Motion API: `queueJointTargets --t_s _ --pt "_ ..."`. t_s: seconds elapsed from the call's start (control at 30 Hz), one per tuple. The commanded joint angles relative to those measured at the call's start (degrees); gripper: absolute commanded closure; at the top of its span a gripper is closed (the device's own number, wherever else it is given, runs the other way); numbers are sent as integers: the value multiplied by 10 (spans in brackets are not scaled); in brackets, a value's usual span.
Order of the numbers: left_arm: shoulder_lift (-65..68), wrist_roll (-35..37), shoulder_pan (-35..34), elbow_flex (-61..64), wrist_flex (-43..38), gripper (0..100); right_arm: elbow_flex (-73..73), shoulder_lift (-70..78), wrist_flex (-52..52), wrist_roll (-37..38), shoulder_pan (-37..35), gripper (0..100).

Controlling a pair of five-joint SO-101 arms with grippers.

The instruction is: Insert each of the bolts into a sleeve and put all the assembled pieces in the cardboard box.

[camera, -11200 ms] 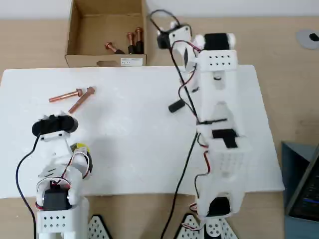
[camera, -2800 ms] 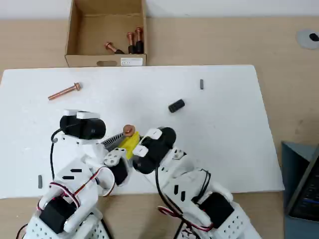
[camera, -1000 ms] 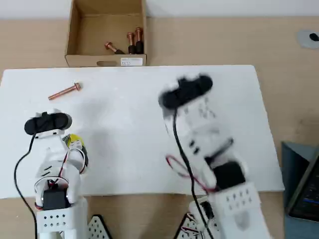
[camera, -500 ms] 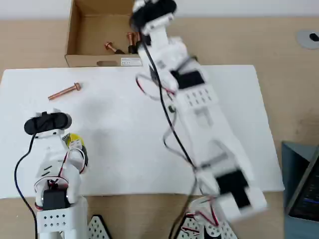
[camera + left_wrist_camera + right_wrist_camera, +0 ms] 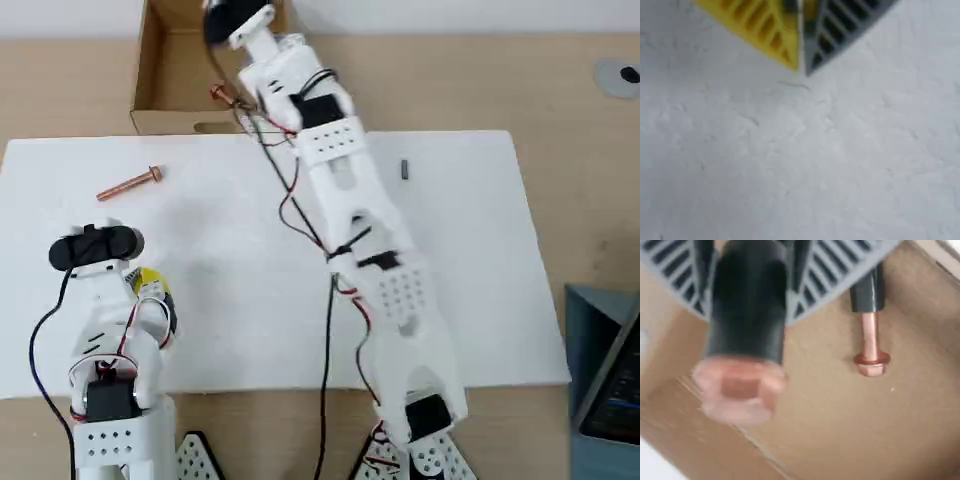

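My right gripper [image 5: 747, 295] has swung from mid-table out over the brown cardboard box [image 5: 146, 80], carrying the black cylindrical sleeve [image 5: 747, 320] with the copper bolt [image 5: 737, 390] seated in it. My left gripper [image 5: 801, 62] gave up that bolt and has drawn back to its own side, fingertips together.

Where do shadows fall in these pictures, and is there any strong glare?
High view: a faint shadow lies on the white board beside the left arm; no strong glare. Right wrist view: the brown cardboard box floor under the black sleeve with copper bolt looks evenly lit.
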Motion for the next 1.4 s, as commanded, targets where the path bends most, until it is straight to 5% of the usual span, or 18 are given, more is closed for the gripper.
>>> queueJointTargets --t_s 0.0,0.27,0.4,0.6,1.03,1.37 --pt "-6 1 -2 8 -9 997 -122 51 -17 59 -15 989" --pt "-6 1 -2 8 -8 998 -197 158 -16 178 -30 986" --pt "-6 1 -2 8 -8 998 -200 165 8 181 -30 963" --pt "-6 1 -2 8 -8 998 -201 165 43 180 -29 800" --pt "-6 1 -2 8 -8 998 -255 164 48 180 -29 800" --pt "-6 1 -2 8 -8 998 -401 147 232 178 -21 800"
